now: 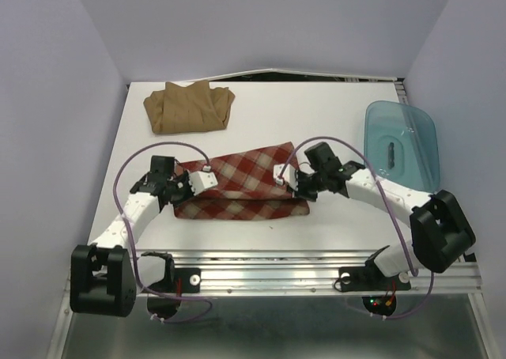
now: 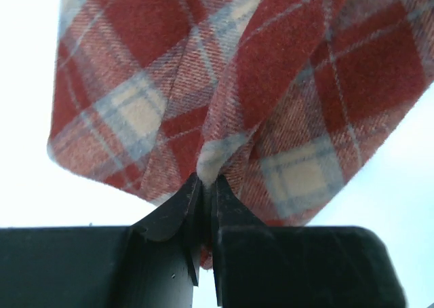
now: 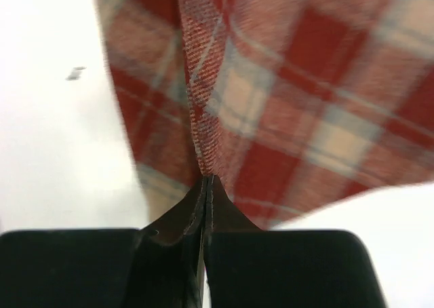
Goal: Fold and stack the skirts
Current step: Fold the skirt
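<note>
The red-and-cream plaid skirt [image 1: 241, 183] lies folded across the middle of the table. My left gripper [image 1: 207, 177] is shut on its left edge; the left wrist view shows the plaid cloth [image 2: 271, 84] pinched between the fingertips. My right gripper [image 1: 282, 173] is shut on its right edge; the right wrist view shows a fold of the plaid cloth [image 3: 285, 84] clamped between the jaws. The tan-brown skirt [image 1: 188, 107] lies bunched and folded at the far left of the table, away from both grippers.
A translucent blue plastic tub [image 1: 401, 142] sits at the right side of the table, just beyond the right arm. A metal rail [image 1: 316, 268] runs along the near table edge. Walls close in the table on the left, right and back.
</note>
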Action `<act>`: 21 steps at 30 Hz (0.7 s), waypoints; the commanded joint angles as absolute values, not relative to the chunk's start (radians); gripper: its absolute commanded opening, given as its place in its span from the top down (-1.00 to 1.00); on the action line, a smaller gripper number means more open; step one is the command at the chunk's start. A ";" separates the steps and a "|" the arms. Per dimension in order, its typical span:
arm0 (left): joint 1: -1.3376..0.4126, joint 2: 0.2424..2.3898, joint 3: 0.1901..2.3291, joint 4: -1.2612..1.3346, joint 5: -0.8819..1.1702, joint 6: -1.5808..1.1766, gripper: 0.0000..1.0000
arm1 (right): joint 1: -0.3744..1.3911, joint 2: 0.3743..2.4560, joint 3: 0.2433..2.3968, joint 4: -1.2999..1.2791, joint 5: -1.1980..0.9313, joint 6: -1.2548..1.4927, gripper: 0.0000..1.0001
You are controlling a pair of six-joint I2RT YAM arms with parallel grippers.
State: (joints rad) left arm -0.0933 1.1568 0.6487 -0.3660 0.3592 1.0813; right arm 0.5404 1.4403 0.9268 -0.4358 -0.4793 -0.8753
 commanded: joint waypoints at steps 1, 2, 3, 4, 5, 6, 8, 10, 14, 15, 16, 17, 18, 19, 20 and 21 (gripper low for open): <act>-0.127 1.068 0.523 -0.259 0.239 1.201 1.00 | 0.612 1.356 0.813 -0.329 -0.385 -0.730 0.99; -0.136 1.072 0.500 -0.246 0.224 1.192 1.00 | 0.612 1.382 0.795 -0.304 -0.353 -0.694 0.99; -0.141 1.098 0.497 -0.227 0.197 1.174 1.00 | 0.612 1.406 0.789 -0.290 -0.333 -0.683 0.99; -0.150 1.118 0.502 -0.218 0.186 1.142 1.00 | 0.612 1.434 0.799 -0.284 -0.281 -0.674 0.99; -0.152 1.165 0.529 -0.221 0.180 1.120 1.00 | 0.612 1.489 0.813 -0.281 -0.258 -0.658 0.99; -0.152 1.192 0.549 -0.227 0.176 1.096 1.00 | 0.612 1.512 0.827 -0.278 -0.239 -0.658 0.99; -0.152 1.262 0.609 -0.268 0.193 1.051 1.00 | 0.603 1.543 0.862 -0.252 -0.210 -0.640 0.99; -0.158 1.298 0.646 -0.278 0.215 1.011 1.00 | 0.577 1.578 0.893 -0.223 -0.186 -0.634 0.99; -0.190 1.371 0.753 -0.278 0.230 0.927 1.00 | 0.468 1.661 1.001 -0.218 -0.164 -0.646 0.99; -0.205 1.403 0.799 -0.275 0.219 0.896 1.00 | 0.441 1.680 1.029 -0.218 -0.166 -0.650 0.99; -0.210 1.420 0.823 -0.272 0.215 0.879 1.00 | 0.395 1.712 1.060 -0.221 -0.167 -0.655 0.99; -0.213 1.439 0.853 -0.279 0.216 0.865 1.00 | 0.378 1.724 1.116 -0.221 -0.164 -0.670 0.99; -0.213 1.474 0.915 -0.305 0.227 0.848 1.00 | 0.365 1.733 1.141 -0.222 -0.164 -0.681 0.99; -0.213 1.488 0.945 -0.314 0.224 0.838 1.00 | 0.354 1.739 1.181 -0.230 -0.164 -0.696 0.99; -0.213 1.499 0.974 -0.324 0.224 0.827 1.00 | 0.354 1.735 1.181 -0.235 -0.169 -0.703 0.99; -0.212 1.508 1.027 -0.336 0.222 0.818 1.00 | 0.354 1.729 1.215 -0.247 -0.176 -0.706 0.99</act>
